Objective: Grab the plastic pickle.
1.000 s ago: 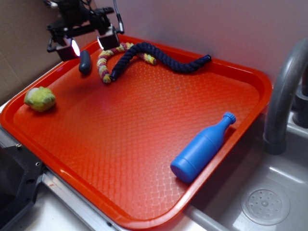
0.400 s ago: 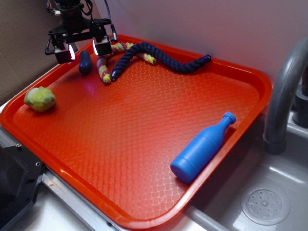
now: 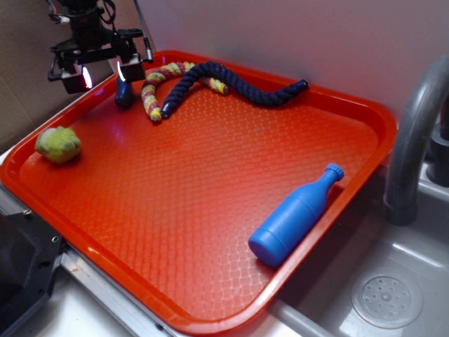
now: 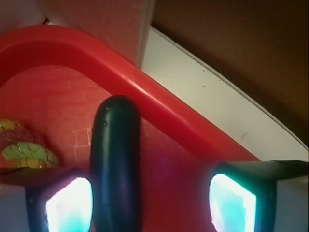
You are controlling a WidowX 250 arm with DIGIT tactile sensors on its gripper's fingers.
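My gripper (image 3: 99,72) has its jaws spread wide with nothing pinched. The pickle (image 4: 116,164) lies flat on the tray (image 3: 210,203), between my fingers (image 4: 236,203) but hugging one side. From the pickle: the tray's rim is just behind it, the rope (image 3: 231,81) just beside, the fuzzy lump (image 3: 57,144) nearer the front, and the blue bottle (image 3: 295,214) way across.

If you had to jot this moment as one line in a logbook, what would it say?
gripper: open | plastic pickle: between fingers, nearer one, lying on red tray | grasp: not yet closed
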